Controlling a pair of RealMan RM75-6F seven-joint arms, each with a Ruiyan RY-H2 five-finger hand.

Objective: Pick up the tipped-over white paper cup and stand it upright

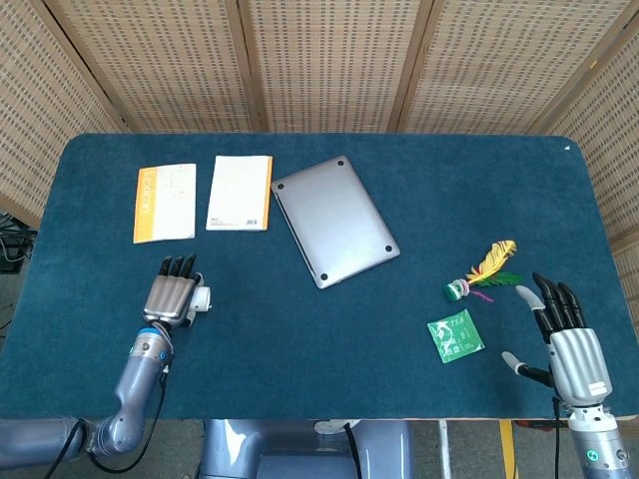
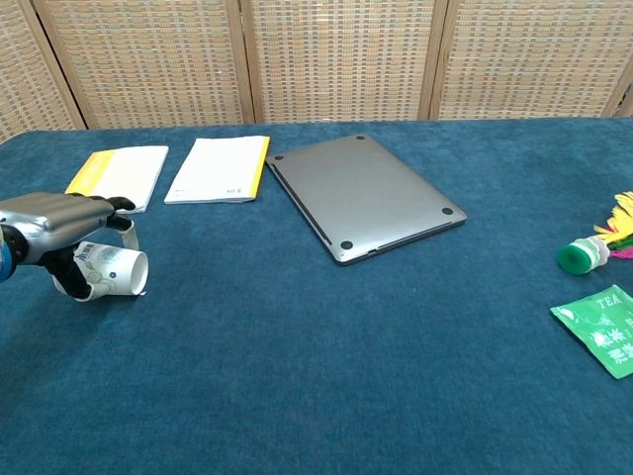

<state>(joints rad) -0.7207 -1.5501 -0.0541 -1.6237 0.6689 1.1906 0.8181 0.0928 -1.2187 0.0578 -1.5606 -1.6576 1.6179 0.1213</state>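
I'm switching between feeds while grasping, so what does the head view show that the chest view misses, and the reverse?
Only the head view shows the right hand, open and idle at the table's near right, and the whole shuttlecock. Only the chest view shows the paper cup side-on, lying tipped with its mouth facing right under the left hand. Both show the left hand over the cup, the laptop, two booklets and the green tea packet.

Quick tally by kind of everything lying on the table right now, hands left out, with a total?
Paper cup: 1
Booklets: 2, one yellow, one white with an orange edge
Laptop: 1
Shuttlecock: 1
Green tea packet: 1
Total: 6
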